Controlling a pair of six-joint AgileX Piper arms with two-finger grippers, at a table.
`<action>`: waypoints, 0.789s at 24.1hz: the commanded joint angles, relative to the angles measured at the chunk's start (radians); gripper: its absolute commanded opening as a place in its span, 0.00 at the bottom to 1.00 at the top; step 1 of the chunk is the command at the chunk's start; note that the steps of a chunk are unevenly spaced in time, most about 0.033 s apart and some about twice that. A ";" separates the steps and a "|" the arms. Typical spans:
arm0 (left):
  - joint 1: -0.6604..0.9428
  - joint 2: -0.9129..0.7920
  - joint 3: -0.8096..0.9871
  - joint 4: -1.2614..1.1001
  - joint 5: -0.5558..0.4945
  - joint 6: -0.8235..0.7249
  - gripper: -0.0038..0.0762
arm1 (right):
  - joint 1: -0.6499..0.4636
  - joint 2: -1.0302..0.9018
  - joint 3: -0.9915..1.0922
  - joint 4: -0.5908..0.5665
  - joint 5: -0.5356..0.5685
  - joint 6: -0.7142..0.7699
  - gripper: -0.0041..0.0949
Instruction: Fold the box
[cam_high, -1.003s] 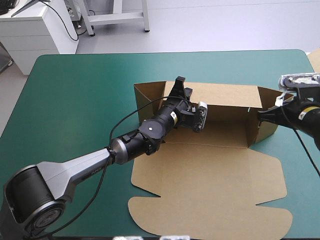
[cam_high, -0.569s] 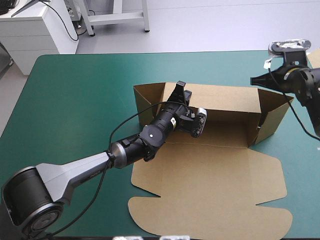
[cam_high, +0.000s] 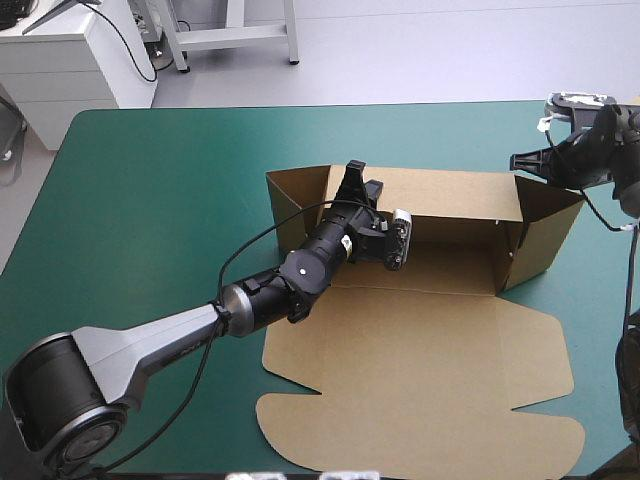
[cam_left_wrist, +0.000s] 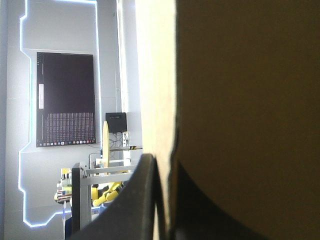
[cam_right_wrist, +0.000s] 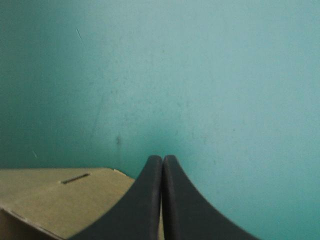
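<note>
Left arm (cam_high: 170, 335) is stretching forward, left gripper (cam_high: 352, 180) clamping all but closed on the box (cam_high: 450, 190) wall. Right arm (cam_high: 612, 150) is bending in from the right, right gripper (cam_high: 518, 160) hovering, fingers (cam_right_wrist: 147, 200) pressed together.

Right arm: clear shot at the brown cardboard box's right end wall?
Likely yes: the right gripper, shut, hovers beside the brown cardboard box's right end wall, nothing between; the left gripper holds the far wall, well clear.

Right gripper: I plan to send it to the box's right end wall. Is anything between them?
Nothing visible does. The right gripper, fingers shut, hangs by the box's far right corner over the teal-green cover; the left gripper pinches the back wall, farther left.
</note>
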 joint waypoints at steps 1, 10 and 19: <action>0.000 -0.017 0.011 -0.051 0.008 -0.068 0.04 | -0.007 -0.046 -0.030 0.034 0.060 -0.092 0.02; 0.000 -0.017 0.011 -0.051 0.023 -0.075 0.04 | -0.007 -0.171 0.181 0.152 -0.043 -0.197 0.02; 0.000 -0.017 0.011 -0.051 0.026 -0.075 0.04 | -0.007 -0.349 0.524 0.276 -0.383 -0.293 0.02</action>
